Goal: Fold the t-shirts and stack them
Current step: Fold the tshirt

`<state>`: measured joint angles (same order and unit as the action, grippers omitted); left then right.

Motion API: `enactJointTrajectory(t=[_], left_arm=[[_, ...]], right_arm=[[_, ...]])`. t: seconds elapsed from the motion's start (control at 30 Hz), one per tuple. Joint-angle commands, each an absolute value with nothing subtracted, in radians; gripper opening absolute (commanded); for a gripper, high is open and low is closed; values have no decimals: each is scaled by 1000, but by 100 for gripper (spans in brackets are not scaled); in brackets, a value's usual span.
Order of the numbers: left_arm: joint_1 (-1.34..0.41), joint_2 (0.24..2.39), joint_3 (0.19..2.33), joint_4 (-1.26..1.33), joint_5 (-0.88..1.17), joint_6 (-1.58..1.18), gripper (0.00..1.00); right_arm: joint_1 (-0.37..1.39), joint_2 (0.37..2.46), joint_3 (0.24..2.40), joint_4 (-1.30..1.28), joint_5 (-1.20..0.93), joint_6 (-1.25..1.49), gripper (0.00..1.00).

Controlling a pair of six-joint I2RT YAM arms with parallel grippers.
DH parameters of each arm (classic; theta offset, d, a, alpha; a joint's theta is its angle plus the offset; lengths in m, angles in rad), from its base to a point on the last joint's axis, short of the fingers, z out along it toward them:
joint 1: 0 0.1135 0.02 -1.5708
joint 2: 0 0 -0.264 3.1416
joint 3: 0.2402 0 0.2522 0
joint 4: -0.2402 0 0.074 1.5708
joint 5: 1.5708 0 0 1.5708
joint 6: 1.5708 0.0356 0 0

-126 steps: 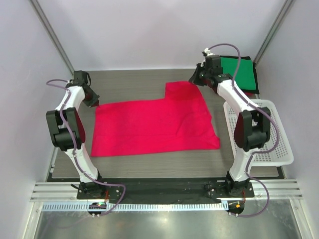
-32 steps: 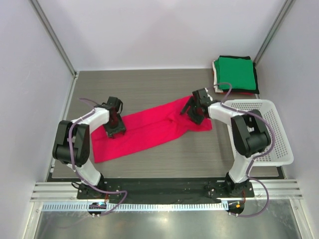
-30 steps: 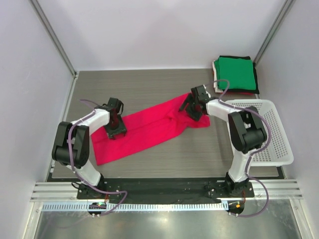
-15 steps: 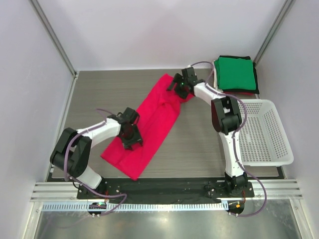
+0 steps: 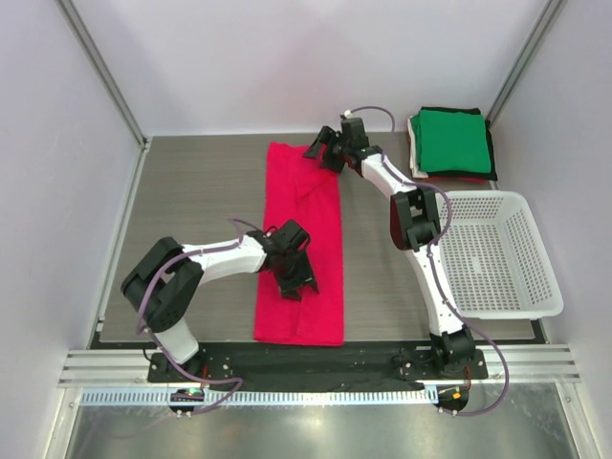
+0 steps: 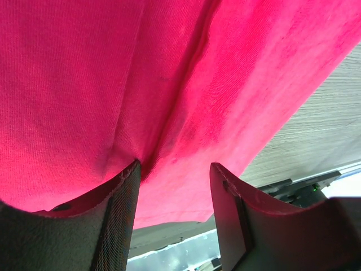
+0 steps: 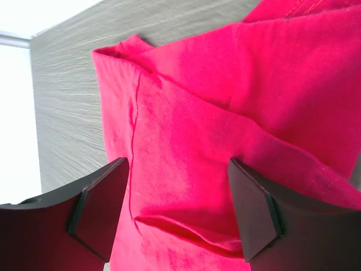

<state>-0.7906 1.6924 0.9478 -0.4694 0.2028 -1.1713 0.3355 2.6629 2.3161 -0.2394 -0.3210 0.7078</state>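
The bright red-pink t-shirt (image 5: 301, 201), folded into a long narrow strip, lies on the table running from the far middle to the near edge. My left gripper (image 5: 292, 275) sits low on its near half, jaws apart, fingertips against the cloth (image 6: 169, 68). In the left wrist view the left gripper (image 6: 175, 166) has a crease of cloth beside one finger and nothing clamped. My right gripper (image 5: 320, 155) is at the strip's far end. The right gripper (image 7: 177, 164) stands wide open over the layered cloth (image 7: 282, 68). Folded t-shirts (image 5: 451, 140) are stacked at the far right, green on top.
A white mesh basket (image 5: 478, 198) stands at the right, just in front of the stack. Grey wood-grain tabletop (image 5: 201, 191) shows left of the strip and in the right wrist view (image 7: 67, 84). Metal rails (image 5: 316, 382) run along the near edge.
Over the last second the red-pink strip has swung from a slanted, nearly crosswise lie to a straight near-to-far one. The right gripper moved to the far end, the left toward the near middle.
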Motion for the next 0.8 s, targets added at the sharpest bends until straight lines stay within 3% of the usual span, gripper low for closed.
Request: enactJointTrajectory(t=[0.0, 0.27, 0.47, 0.67, 0.77], left_arm=[[-798, 1709, 965, -486, 186, -1178, 54], [-811, 1573, 1175, -774, 8, -1046, 60], [-811, 1384, 1181, -896, -158, -997, 67], [-811, 1192, 1014, -904, -202, -1011, 69], [-810, 1114, 921, -890, -216, -1031, 72]], right_arm=[[339, 2741, 2364, -273, -339, 664, 78], [331, 2636, 2460, -216, -353, 673, 87], [330, 2439, 2402, -198, -367, 683, 96], [339, 2027, 1995, -238, -307, 646, 99], [374, 1777, 1684, -268, -229, 643, 99]])
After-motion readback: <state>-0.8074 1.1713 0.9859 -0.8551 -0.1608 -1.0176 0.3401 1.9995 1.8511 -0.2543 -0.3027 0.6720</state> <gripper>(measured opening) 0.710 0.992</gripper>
